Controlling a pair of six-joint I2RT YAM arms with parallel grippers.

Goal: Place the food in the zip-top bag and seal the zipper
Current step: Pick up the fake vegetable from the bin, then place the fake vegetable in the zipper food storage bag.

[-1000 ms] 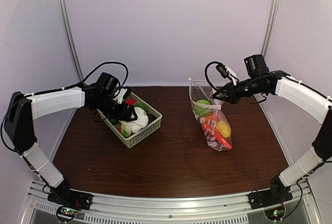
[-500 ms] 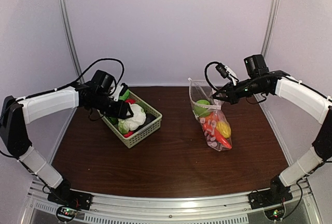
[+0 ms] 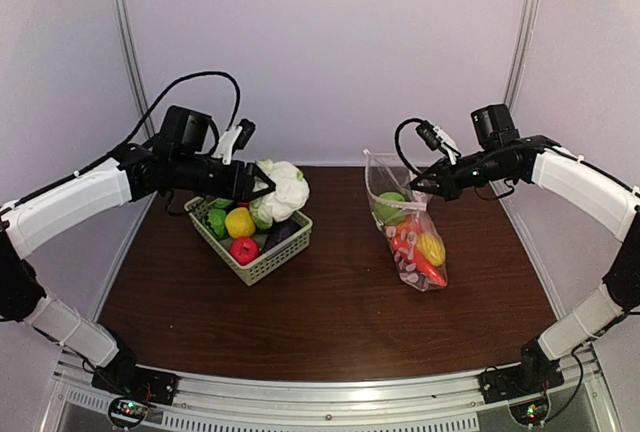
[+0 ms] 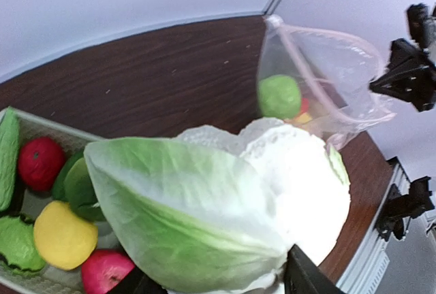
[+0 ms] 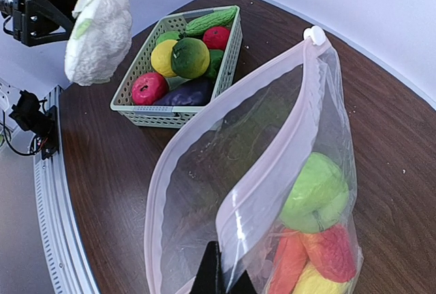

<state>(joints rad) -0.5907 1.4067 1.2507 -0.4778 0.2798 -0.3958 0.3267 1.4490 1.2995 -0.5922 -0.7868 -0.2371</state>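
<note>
Left gripper (image 3: pixel 258 186) clenched on cauliflower (image 3: pixel 284 190); a second ago it sat low in the basket (image 3: pixel 268 264) with jaws wider and the cauliflower lying among the rest; now the piece hangs clear above the basket's back right corner, over the left back part of the bench (image 3: pixel 330 322); pick judged done, carry to bag next. More food (image 3: pixel 240 222) left in basket (yellow, red, green, purple); further trips needed. Bag (image 3: pixel 408 232) unmoved, right of centre near back edge, holding green, orange, red and yellow pieces; mouth gapes toward basket; zipper (image 5: pixel 266 145) unsealed. Right gripper (image 3: pixel 420 188) unchanged, pinched shut on bag's top edge; cauliflower looks bulky for that mouth, may snag.
</note>
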